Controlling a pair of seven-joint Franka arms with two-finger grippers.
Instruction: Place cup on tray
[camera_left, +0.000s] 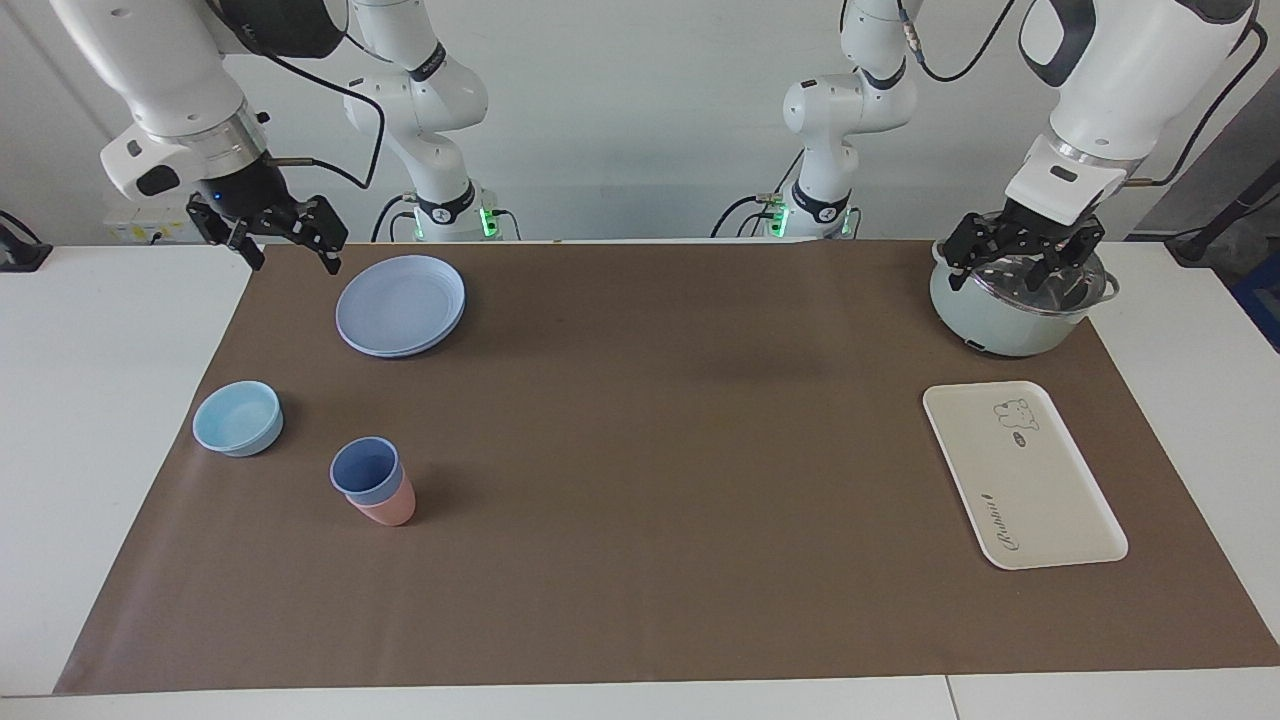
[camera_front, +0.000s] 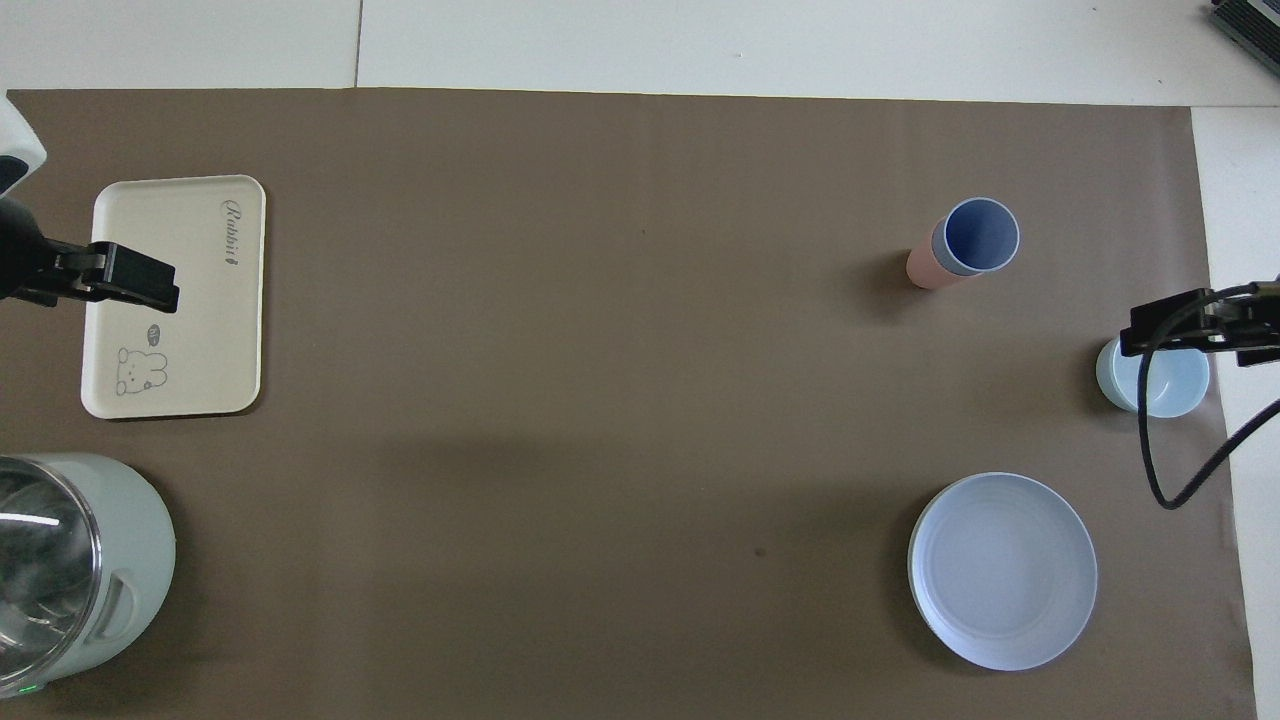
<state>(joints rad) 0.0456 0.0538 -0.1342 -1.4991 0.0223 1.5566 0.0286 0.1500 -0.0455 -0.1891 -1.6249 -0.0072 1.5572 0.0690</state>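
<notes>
The periwinkle-blue cup (camera_left: 366, 468) stands upright, nested inside a pink cup (camera_left: 388, 508), on the brown mat toward the right arm's end; it also shows in the overhead view (camera_front: 978, 235). The cream tray (camera_left: 1020, 480) with the bear print lies bare toward the left arm's end, seen from above too (camera_front: 190, 300). My right gripper (camera_left: 293, 258) hangs open and empty in the air near the light-blue bowl. My left gripper (camera_left: 1020, 262) hangs open and empty over the tray. Both are well above the cup and the tray.
A round blue plate (camera_left: 400, 305) lies nearer to the robots than the cups. A low light-blue bowl (camera_left: 238, 418) sits beside the cups, at the mat's edge. A pale green pot (camera_left: 1015, 315) stands nearer to the robots than the tray.
</notes>
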